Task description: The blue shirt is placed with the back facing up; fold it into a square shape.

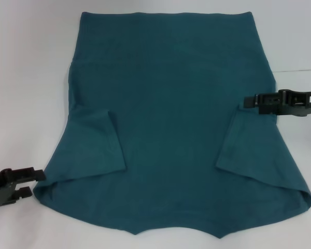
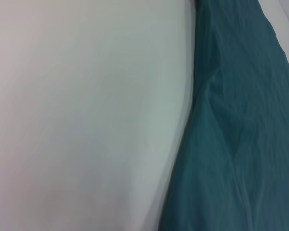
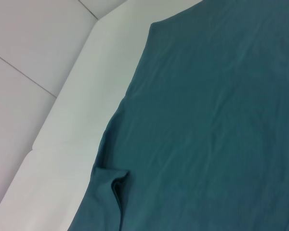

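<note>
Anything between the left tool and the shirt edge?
No. In the head view the left tool sits right at the shirt edge on the table.

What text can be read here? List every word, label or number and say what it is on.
One white label with dark characters on the right gripper, at the picture's right edge: too small and cut off to read.
The shirt: plain, no print or tag showing.
The left gripper and the table: no text.

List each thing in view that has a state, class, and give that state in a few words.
blue shirt: spread flat on the table, both sleeves folded inward, not yet square.
left gripper: low at the shirt's near left corner.
right gripper: at the shirt's right edge by the sleeve fold.
white table: bears the shirt.
</note>
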Robot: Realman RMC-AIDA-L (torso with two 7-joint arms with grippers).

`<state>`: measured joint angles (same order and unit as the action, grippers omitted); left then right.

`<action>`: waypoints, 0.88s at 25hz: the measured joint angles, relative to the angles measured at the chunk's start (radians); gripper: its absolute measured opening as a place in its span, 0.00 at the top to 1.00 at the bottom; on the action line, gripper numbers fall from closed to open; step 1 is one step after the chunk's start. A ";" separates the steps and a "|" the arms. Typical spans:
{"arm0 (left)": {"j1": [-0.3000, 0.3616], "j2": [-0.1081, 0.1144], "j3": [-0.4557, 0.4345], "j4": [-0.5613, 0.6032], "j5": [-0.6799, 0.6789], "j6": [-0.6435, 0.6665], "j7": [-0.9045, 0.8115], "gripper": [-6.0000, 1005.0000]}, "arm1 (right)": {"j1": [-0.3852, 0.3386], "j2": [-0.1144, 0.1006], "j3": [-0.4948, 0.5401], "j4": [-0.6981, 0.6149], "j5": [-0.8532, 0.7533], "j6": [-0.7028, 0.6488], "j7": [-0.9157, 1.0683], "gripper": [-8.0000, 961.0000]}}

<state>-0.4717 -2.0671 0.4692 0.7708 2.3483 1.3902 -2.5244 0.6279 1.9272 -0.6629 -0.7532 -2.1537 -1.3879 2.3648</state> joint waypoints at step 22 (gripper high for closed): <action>-0.008 -0.002 0.010 -0.022 0.000 -0.046 0.001 0.34 | -0.005 -0.007 0.002 0.000 0.000 0.014 0.006 0.24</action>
<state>-0.4802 -2.0694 0.4795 0.7485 2.3486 1.3439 -2.5234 0.6227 1.9200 -0.6611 -0.7531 -2.1537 -1.3738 2.3710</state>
